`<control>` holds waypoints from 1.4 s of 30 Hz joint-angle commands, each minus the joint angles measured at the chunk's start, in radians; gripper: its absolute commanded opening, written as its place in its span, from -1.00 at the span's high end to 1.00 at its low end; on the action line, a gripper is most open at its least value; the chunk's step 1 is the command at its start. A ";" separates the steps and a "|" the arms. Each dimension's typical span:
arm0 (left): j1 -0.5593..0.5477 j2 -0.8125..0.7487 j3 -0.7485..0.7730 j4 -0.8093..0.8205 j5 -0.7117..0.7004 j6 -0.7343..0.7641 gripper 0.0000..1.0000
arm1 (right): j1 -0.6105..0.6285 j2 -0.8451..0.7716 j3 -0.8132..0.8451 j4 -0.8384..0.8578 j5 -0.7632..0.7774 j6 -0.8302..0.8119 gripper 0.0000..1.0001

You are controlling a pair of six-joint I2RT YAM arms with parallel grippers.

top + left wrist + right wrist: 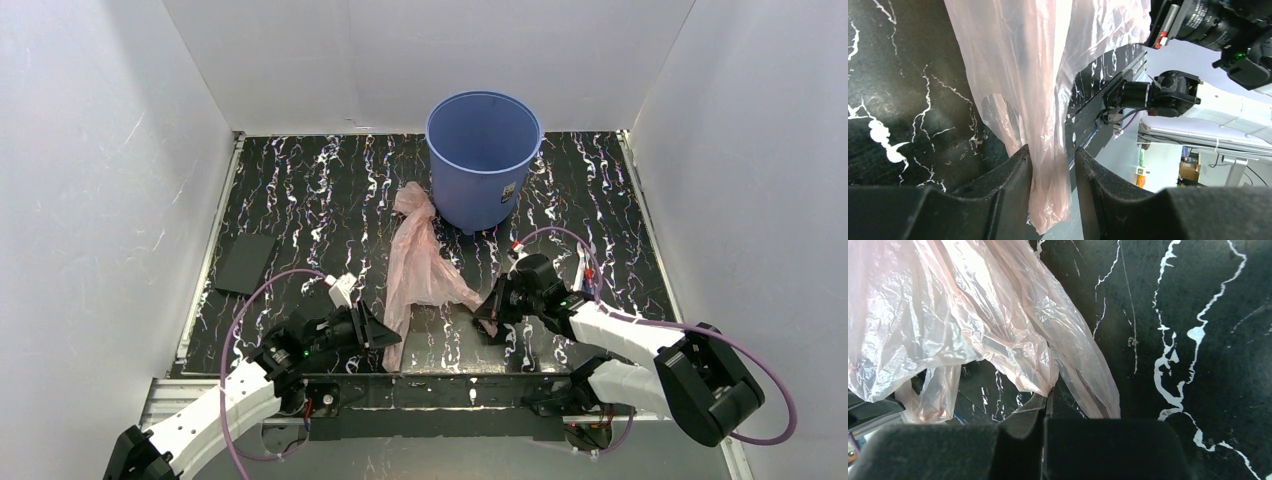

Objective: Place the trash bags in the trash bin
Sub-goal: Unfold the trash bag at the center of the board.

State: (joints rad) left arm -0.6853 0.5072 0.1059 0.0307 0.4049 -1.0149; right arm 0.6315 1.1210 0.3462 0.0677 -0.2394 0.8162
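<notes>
Nearest you at the lower left of the top view is the left arm (pixel 215 400), reaching up and to the right over the black marbled table (pixel 300 190). At the table's left edge lies a flat dark rectangle (pixel 246 263), well apart from everything else.

Your left gripper (pixel 385 335) sits at the bottom corner of the pink bag (pixel 420 260). On the left wrist view its two fingers (pixel 1013 175) stand apart with a strip of film running between them and not touching the right one. They are not pinching it.

That bag lies flat and crumpled in the middle of the table, stretched from the near edge up to the foot of the blue bin (pixel 480 190), and it is outside the bin. You'll find the bin upright at upper centre, mouth open, with a small label (pixel 508 190) on its side.

Right of centre, your right gripper (pixel 487 318) meets the bag's lower right tip. The right wrist view shows its jaws pressed together with a fold of film caught at the tips (pixel 1048 392), so it is grasping the bag. Its arm (pixel 640 350) trails to the lower right.
</notes>
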 commanded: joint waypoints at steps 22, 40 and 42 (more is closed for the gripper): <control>-0.151 0.225 0.130 0.143 -0.052 0.046 0.25 | -0.004 0.070 0.037 0.149 -0.137 0.068 0.97; -0.333 0.531 0.209 0.293 -0.228 0.047 0.40 | -0.004 0.055 0.017 0.204 -0.188 0.105 0.97; -0.338 0.511 0.207 0.293 -0.248 0.050 0.53 | -0.004 0.042 0.016 0.211 -0.200 0.100 0.94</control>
State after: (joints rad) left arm -1.0107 1.0431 0.2825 0.3031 0.2291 -0.9764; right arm 0.6300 1.1862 0.3519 0.2180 -0.4019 0.9115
